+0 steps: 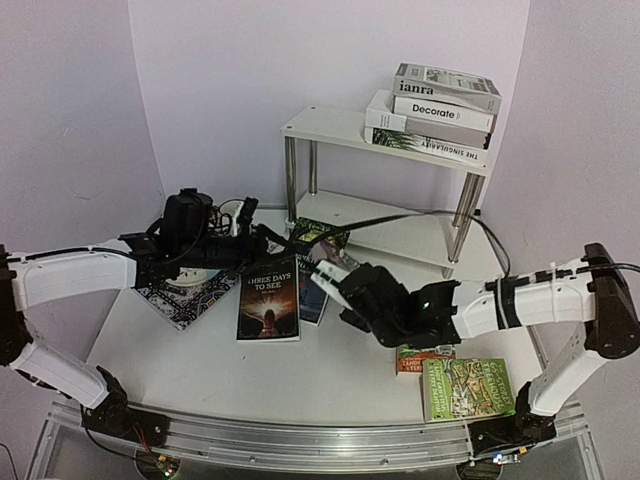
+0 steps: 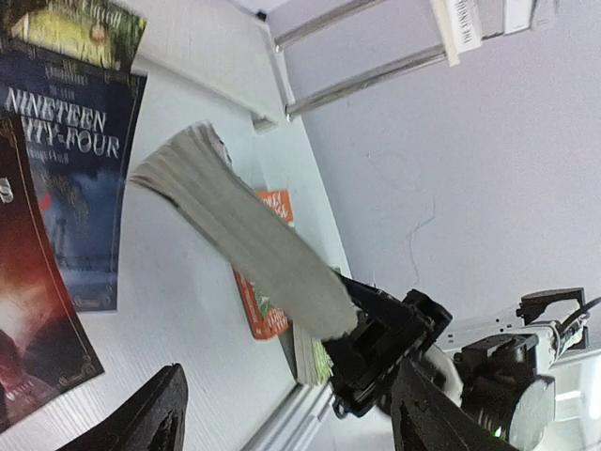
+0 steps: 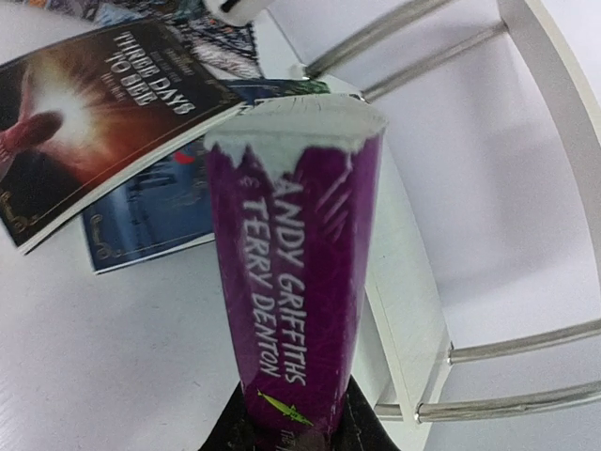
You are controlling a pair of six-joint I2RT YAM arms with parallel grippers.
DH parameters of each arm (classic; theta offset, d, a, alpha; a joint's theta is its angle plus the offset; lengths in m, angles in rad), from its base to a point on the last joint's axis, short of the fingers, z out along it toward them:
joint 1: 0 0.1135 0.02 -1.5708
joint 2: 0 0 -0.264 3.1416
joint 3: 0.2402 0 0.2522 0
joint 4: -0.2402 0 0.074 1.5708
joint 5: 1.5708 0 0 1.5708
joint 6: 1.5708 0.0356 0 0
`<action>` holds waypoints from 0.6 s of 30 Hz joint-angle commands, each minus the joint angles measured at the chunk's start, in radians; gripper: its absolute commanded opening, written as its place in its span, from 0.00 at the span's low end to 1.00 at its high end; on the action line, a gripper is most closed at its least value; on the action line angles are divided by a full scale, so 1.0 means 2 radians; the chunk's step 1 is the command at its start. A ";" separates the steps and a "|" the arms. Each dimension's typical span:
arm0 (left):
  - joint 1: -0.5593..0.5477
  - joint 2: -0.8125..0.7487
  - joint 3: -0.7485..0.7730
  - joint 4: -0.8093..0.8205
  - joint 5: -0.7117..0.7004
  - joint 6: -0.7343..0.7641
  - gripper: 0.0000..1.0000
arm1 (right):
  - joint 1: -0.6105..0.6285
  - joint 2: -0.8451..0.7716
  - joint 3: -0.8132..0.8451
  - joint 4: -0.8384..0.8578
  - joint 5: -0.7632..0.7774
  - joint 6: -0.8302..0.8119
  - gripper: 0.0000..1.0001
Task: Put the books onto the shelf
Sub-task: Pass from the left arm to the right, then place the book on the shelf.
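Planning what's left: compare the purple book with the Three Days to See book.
The purple book is clamped in the right gripper, raised; the Three Days to See book lies flat on the table. Purple shows its spine; the other, its front cover. Both are off the shelf.

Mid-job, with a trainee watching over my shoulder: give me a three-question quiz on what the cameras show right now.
1. True or false: the left gripper is clamped on a book.
2. What does the right gripper hold? A) an orange book B) the purple book C) the patterned mat
3. How many books are stacked on the top board of the shelf?
Key: 1 false, its jaws stand open with nothing between them; 2 B; 3 three.
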 commanded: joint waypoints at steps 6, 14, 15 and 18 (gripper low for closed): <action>0.002 -0.123 0.008 -0.069 -0.193 0.092 0.78 | -0.124 -0.083 0.008 0.011 -0.062 0.202 0.00; 0.002 -0.167 -0.012 -0.069 -0.235 0.110 0.79 | -0.177 -0.048 0.016 0.091 0.009 0.280 0.00; 0.002 -0.171 -0.015 -0.069 -0.237 0.111 0.79 | -0.181 -0.045 0.014 0.116 0.008 0.270 0.00; 0.002 -0.181 -0.021 -0.071 -0.240 0.113 0.79 | -0.189 -0.033 0.020 0.158 0.012 0.242 0.00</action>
